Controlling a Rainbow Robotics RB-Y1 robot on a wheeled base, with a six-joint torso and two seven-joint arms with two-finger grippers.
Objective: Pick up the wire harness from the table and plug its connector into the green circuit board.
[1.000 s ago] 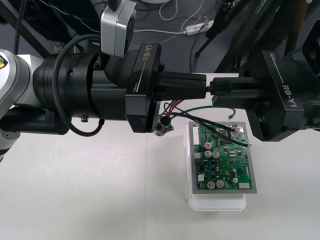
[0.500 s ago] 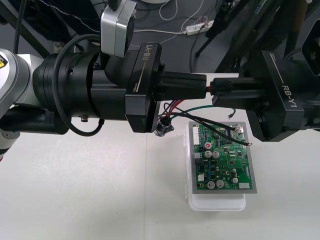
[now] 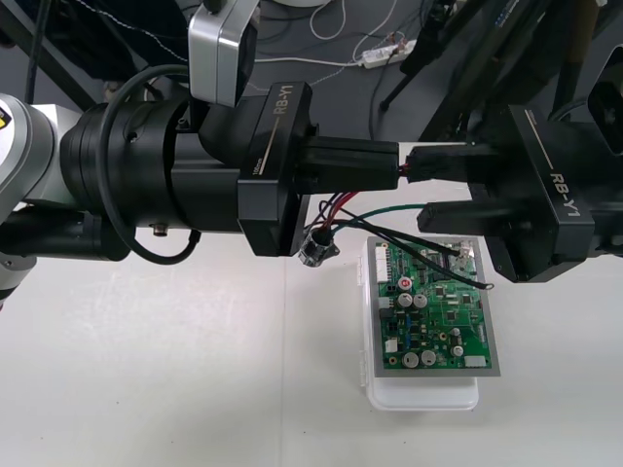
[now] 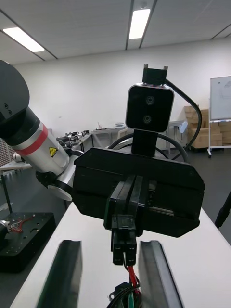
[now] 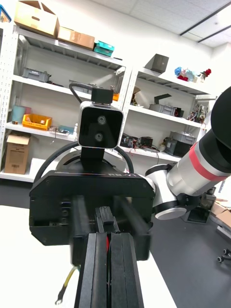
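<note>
Wire harness: red, black, green wires, black plug sticking out of clamped left gripper; right gripper's fingers apart.

Left gripper pressed closed, right gripper partly open facing it, both arms level, tips meeting

Pale table, dark floor beyond

I work in a lab: past my desk stand metal shelves of boxes and bins, a whiteboard and stacked cartons; strip lights run above it, cables and a power strip lie on the floor behind it.
</note>
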